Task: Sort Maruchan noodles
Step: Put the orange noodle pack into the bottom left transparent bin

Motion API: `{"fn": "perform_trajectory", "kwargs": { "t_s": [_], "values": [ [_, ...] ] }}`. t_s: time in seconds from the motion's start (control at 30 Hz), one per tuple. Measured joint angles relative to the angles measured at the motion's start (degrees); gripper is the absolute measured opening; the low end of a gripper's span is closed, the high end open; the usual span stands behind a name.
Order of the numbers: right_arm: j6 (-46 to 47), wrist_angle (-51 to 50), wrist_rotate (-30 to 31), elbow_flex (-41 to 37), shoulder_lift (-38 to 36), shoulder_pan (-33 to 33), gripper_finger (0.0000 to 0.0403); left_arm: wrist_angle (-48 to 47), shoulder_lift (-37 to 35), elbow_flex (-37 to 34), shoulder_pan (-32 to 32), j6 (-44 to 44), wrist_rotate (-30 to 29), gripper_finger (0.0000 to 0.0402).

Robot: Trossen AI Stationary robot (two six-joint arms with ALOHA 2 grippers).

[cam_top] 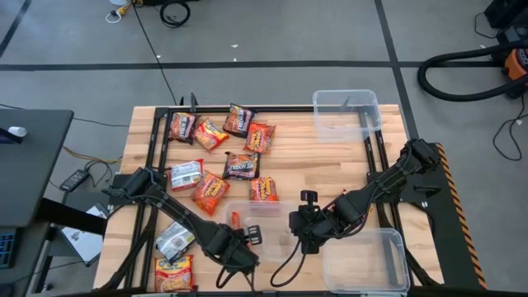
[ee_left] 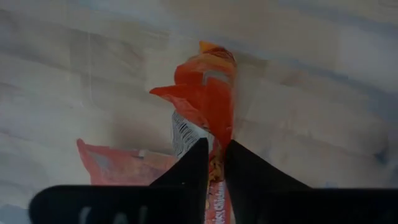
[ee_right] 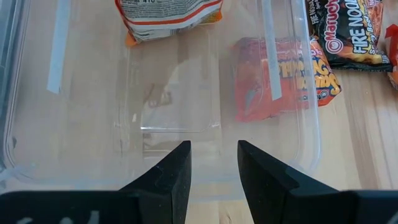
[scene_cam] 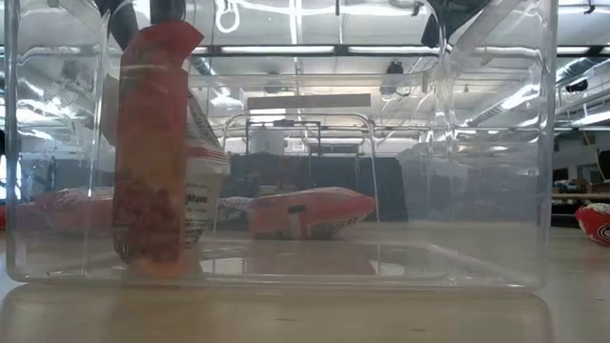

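Left gripper (ee_left: 214, 163) pinching an orange packet (ee_left: 208, 99) upright inside the middle bin (cam_top: 276, 210).

The packet stands on end at the bin's left side — in the low view it touches the floor, fingers narrowly around its top edge. Right gripper (ee_right: 213, 163) hovers at the bin's right rim, fingers parted, empty. Other packets (cam_top: 223, 153) lie scattered on the table (cam_top: 330, 165) behind — two more at the front-left corner.

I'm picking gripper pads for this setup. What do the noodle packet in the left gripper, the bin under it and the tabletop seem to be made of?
Orange-red packet: thin glossy plastic film, judging by its crinkled edge. Bin: clear rigid plastic, since the room shows through its walls. Table: pale wood, with visible plank grain, probably sealed smooth.
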Motion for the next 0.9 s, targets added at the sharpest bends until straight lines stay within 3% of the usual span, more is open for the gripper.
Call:
{"fn": "perform_trajectory", "kwargs": {
  "t_s": [0.3,0.67,0.9],
  "values": [
    [0.02,0.02,0.00,-0.02,0.00,0.00,0.0136,-0.22,-0.28,0.00,-0.07,-0.04,0.11,0.0112],
    [0.65,-0.02,-0.02,-0.02,0.02,0.00,0.0136,-4.54,-0.27,4.94,-0.04,-3.13,2.12,0.0112],
    [0.83,0.13,-0.02,-0.02,-0.07,0.00,0.0136,-8.51,-0.40,11.80,1.43,-9.73,2.26,0.0112]
  ]
}}
